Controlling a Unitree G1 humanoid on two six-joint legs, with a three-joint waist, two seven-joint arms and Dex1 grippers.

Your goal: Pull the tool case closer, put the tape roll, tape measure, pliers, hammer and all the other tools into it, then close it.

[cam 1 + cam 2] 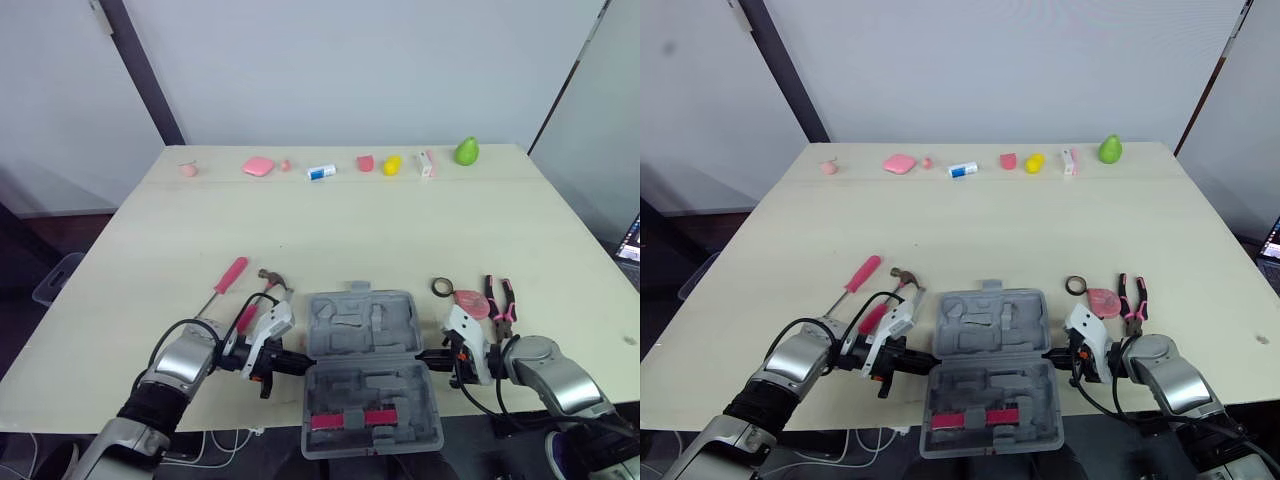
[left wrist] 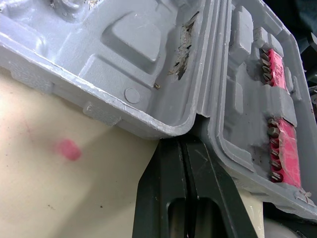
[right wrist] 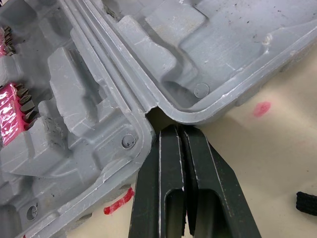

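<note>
Case (image 1: pixel 370 375) lies open at the table's (image 1: pixel 330 230) near edge. Left gripper (image 1: pixel 300 362) at its nine o'clock and right gripper (image 1: pixel 425 357) at three, fingers pressed together, wedge into the hinge notches, apparently to drag it; hammer (image 1: pixel 270 280) lies at ten, pliers (image 1: pixel 500 300) at two.

COUNT | table (image 1: pixel 350 230): 1 | case (image 1: pixel 365 340): 1 | screwdriver (image 1: pixel 222 285): 1 | hammer (image 1: pixel 270 277): 1 | tape roll (image 1: pixel 442 287): 1 | tape measure (image 1: pixel 470 302): 1 | pliers (image 1: pixel 502 303): 1 | red bit strips (image 2: pixel 275 64) in case: 2 | small items (image 1: pixel 258 166) along far table edge: 8
</note>
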